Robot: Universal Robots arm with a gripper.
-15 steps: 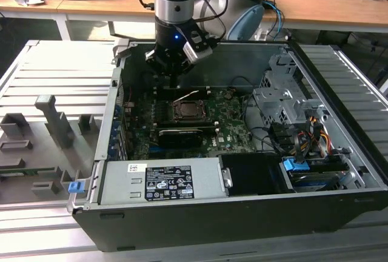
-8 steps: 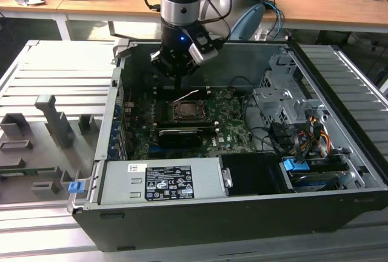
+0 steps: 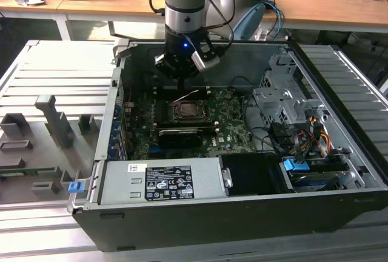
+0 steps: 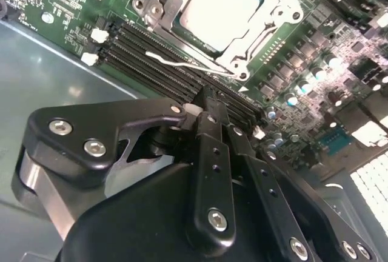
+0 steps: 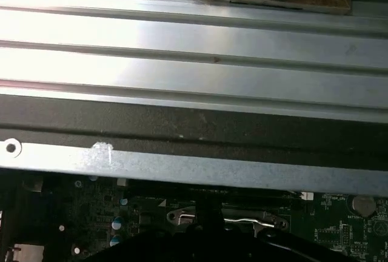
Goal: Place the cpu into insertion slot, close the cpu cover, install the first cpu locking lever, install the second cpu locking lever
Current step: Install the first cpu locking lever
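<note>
The cpu (image 4: 218, 4) lies flat in the insertion slot (image 3: 185, 111) on the green motherboard inside the open computer case. The silver cpu cover (image 4: 276, 22) lies down around the chip's edges. A thin wire locking lever (image 4: 176, 62) stands up off the socket's far side, seen as a pale line (image 3: 189, 95) in the exterior view and as a bright bar (image 5: 242, 220) in the first wrist view. My gripper (image 3: 182, 87) hangs straight above that lever, its black fingers (image 4: 206, 113) shut together with nothing between them. Whether the tips touch the lever I cannot tell.
Black memory slots (image 4: 145, 56) run beside the socket under the gripper. A black card (image 3: 180, 136) lies in front of the socket, with a power supply (image 3: 160, 183) nearer. A drive cage (image 3: 282, 101) and cables (image 3: 303, 134) crowd the exterior view's right. The case wall (image 5: 194, 165) stands close behind.
</note>
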